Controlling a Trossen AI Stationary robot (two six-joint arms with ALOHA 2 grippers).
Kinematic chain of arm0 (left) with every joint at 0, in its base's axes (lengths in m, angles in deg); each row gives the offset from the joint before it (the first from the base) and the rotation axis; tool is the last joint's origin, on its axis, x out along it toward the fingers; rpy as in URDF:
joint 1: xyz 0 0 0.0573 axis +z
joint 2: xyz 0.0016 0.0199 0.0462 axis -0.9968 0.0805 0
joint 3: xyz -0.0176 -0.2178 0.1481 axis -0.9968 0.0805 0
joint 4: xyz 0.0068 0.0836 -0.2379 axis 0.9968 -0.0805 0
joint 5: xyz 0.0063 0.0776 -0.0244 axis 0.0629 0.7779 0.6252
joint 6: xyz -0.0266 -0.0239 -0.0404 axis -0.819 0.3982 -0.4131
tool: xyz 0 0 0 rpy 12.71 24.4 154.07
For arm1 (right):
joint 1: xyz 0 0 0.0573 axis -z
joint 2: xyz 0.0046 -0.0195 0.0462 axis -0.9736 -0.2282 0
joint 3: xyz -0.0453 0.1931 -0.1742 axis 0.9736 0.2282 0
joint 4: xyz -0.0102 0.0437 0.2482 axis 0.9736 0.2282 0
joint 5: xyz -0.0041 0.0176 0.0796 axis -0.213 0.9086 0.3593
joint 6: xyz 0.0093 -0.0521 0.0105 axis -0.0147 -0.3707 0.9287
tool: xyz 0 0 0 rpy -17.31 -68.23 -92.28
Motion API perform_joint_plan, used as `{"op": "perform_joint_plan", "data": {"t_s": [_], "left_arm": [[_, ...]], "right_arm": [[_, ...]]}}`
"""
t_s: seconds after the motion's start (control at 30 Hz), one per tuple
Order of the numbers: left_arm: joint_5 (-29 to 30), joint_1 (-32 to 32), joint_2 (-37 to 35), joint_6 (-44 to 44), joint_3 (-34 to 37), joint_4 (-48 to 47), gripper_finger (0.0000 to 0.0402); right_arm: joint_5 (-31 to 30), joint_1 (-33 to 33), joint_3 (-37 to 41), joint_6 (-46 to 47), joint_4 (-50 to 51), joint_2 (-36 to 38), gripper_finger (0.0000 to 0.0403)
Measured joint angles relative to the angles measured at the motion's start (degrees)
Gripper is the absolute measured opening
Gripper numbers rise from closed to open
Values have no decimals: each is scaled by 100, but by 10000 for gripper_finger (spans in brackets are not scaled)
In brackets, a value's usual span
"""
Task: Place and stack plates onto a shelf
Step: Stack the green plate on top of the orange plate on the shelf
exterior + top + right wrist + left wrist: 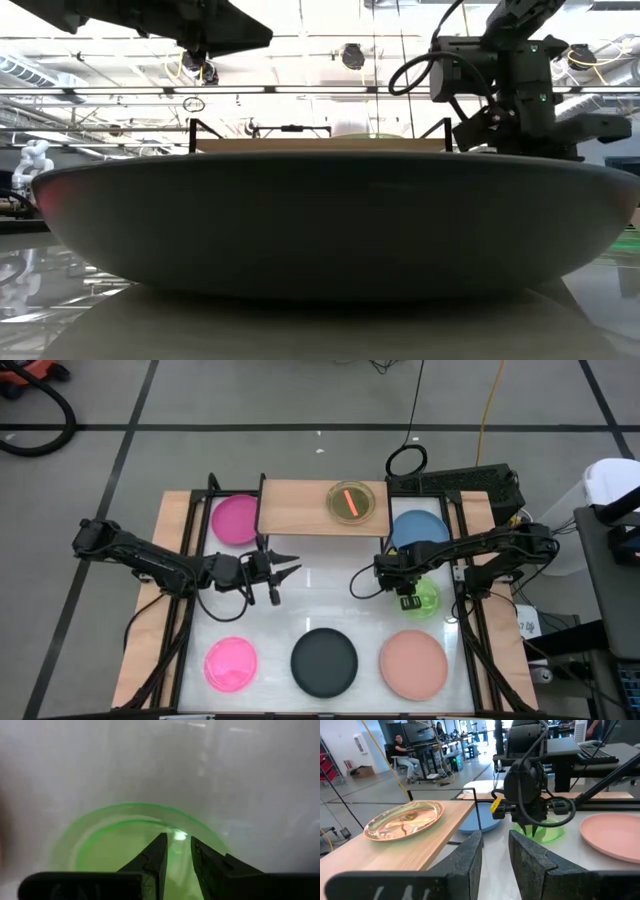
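The light-wood shelf [300, 510] stands at the table's far edge, with a small translucent orange-tinted plate [350, 502] [405, 820] on it. The magenta plate [236, 518] lies to the shelf's left and the blue plate [418, 528] to its right. The pink [230, 663], black [324, 661] [320, 230] and salmon [413, 663] plates line the near edge. My right gripper [408, 600] [178, 851] points down over the small green plate [428, 598] [115, 840], its fingers a narrow gap apart. My left gripper [287, 568] [495, 850] hovers open at mid-table. No cyan plate can be told apart. My right gripper comes at the green plate from above, its fingertips [159, 845] over the plate's inside near the rim [547, 832]. Whether they touch the plate I cannot tell.
Black frame rails [190, 590] run along both sides of the white tabletop [330, 600]. Free table surface lies between the two grippers, in front of the shelf. People sit at desks in the room beyond [402, 747].
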Motion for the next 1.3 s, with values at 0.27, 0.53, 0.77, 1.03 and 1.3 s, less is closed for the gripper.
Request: {"op": "perform_joint_plan", "data": {"t_s": [0.27,0.53,0.77,1.03,1.3], "left_arm": [[2,0,0,-35,-2,0,104],[2,0,0,-46,-2,0,104],[2,0,0,-59,-2,0,104],[2,0,0,-59,-2,2,104],[2,0,0,-57,-2,0,104]], "right_arm": [[-389,0,0,-364,-4,0,90],[-514,72,0,-637,-158,0,119],[-346,405,-2,-744,-219,-2,123],[111,763,205,-838,-289,-2,123],[93,905,463,-871,-308,0,120]]}}
